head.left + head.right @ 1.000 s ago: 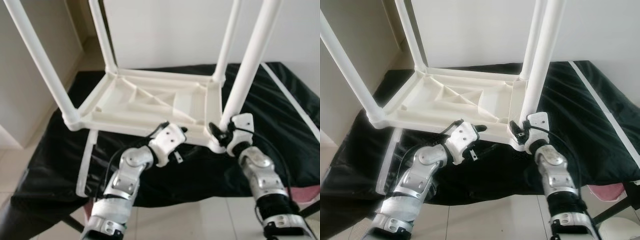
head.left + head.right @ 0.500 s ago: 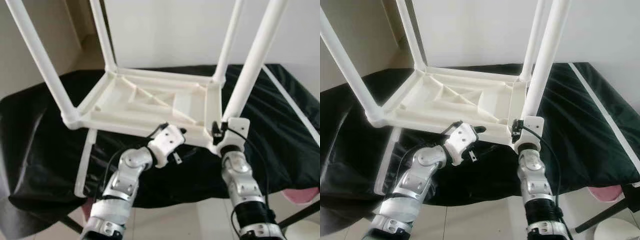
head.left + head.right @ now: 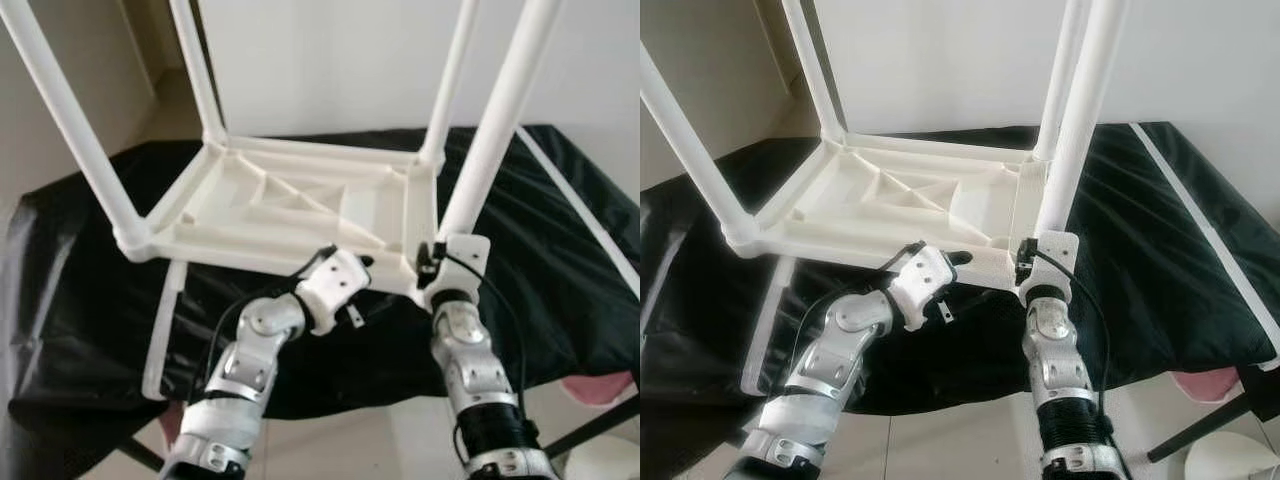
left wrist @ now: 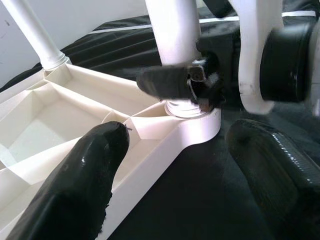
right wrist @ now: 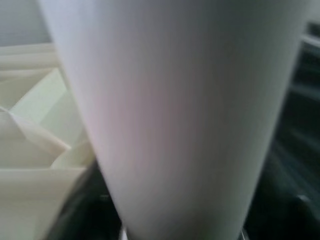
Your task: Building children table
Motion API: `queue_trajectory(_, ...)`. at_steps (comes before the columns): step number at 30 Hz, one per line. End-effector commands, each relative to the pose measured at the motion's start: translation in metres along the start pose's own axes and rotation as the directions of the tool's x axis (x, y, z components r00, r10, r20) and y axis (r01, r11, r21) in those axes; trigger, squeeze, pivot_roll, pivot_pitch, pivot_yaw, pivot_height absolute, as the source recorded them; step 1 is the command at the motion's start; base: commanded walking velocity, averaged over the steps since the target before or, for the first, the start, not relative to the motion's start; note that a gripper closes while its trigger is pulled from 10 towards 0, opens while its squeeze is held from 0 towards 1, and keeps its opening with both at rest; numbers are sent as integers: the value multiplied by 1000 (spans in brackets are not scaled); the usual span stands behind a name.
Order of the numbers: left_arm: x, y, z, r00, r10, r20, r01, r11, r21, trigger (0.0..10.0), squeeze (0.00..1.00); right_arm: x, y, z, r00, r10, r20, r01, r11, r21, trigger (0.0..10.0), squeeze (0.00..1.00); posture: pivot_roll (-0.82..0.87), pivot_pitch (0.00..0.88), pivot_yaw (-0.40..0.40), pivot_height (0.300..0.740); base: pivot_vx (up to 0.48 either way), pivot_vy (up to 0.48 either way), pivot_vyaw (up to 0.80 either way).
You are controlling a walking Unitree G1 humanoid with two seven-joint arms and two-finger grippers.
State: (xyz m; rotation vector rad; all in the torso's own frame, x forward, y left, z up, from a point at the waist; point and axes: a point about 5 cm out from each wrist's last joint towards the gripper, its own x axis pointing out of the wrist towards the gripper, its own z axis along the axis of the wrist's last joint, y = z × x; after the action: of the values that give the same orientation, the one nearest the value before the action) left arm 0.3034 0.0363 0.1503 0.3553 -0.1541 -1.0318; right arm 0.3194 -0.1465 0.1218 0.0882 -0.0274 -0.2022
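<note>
the white plastic children's table [image 3: 300, 205] lies upside down on a black cloth [image 3: 560, 250] in the middle of the left eye frame, its ribbed underside facing up and four white legs standing up out of the corner sockets toward the top edge. the right gripper [image 4: 180, 82] is at the near-right leg [image 3: 485, 160], lower right of centre, its black fingers closed around the base of that leg just above the socket; the left wrist view shows the pinch plainly. the left gripper [image 4: 185, 175] sits at the near edge of the table, lower centre, with its fingers [image 4: 90, 175] spread apart, one over the rim and the other out over the cloth, gripping nothing. a white stripe runs down the cloth at lower left.

the step in hand looks like seating or tightening this last leg in its corner. the next move probably calls for the left gripper to brace the rim while the right presses or twists the leg home, keeping it upright so the socket does not bind
</note>
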Motion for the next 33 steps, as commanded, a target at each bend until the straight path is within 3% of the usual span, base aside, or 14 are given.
queue_trajectory(1, -1, 10, 3, 985, 171, 5, -171, 985, 19, 10000, 0, -2, -2, -4, 1000, -6, -14, 6, 1000, 17, 10000, 1000, -77, 0, 21, 740, 0, 0, 0)
queue_trajectory(10, 0, 8, 4, 985, 169, 14, -169, 986, 5, 10000, 0, -5, -8, 10, 991, 110, 78, -114, 992, 46, 10000, 1000, -91, 0, 29, 740, 0, 0, 0)
queue_trajectory(13, -1, 2, 2, 988, 156, 14, -156, 988, 2, 10000, 0, -11, -24, 12, 973, 211, 97, -212, 977, 3, 10000, 1000, -93, 0, 22, 740, 0, 0, 0)
queue_trajectory(16, -2, 1, 2, 988, 157, 13, -157, 988, 1, 10000, 0, -12, -30, 12, 967, 232, 102, -233, 973, -8, 10000, 1000, -93, 0, 20, 740, 0, 0, 0)
queue_trajectory(17, -4, 3, 1, 986, 167, 11, -167, 986, -8, 10000, 0, -14, -37, 12, 951, 296, 92, -295, 955, -27, 10000, 1000, -92, 0, 14, 740, 0, 0, 0)
queue_trajectory(18, -6, 5, 1, 985, 171, 12, -171, 985, -18, 10000, 0, -15, -43, 13, 932, 353, 80, -352, 936, -36, 10000, 0, -90, 0, 9, 740, 0, 0, 0)
queue_trajectory(20, -9, 6, 2, 985, 170, 15, -170, 985, -24, 10000, 0, -16, -50, 15, 897, 438, 64, -434, 898, -70, 10000, 0, -90, 0, 7, 740, 0, 0, 0)
queue_trajectory(25, -11, 6, 2, 987, 161, 19, -160, 987, -20, 10000, 0, -13, -57, 18, 859, 511, 37, -508, 859, -66, 10000, 0, -89, 0, 7, 740, 0, 0, 0)
queue_trajectory(28, -12, 12, 3, 986, 167, 18, -167, 986, -9, 10000, 0, -5, -64, 25, 806, 591, -3, -587, 800, -125, 10000, 0, -85, 0, 5, 740, 0, 0, 0)
queue_trajectory(29, -12, 12, 3, 986, 167, 18, -167, 986, -9, 10000, 0, -5, -64, 25, 806, 591, -3, -587, 800, -125, 10000, 0, -85, 0, 5, 740, 0, 0, 0)
queue_trajectory(33, -10, 20, 8, 985, 173, 28, -173, 985, 10, 10000, 0, 6, -60, 22, 756, 651, -70, -651, 737, -184, 10000, 0, -82, 0, 10, 740, 0, 0, 0)
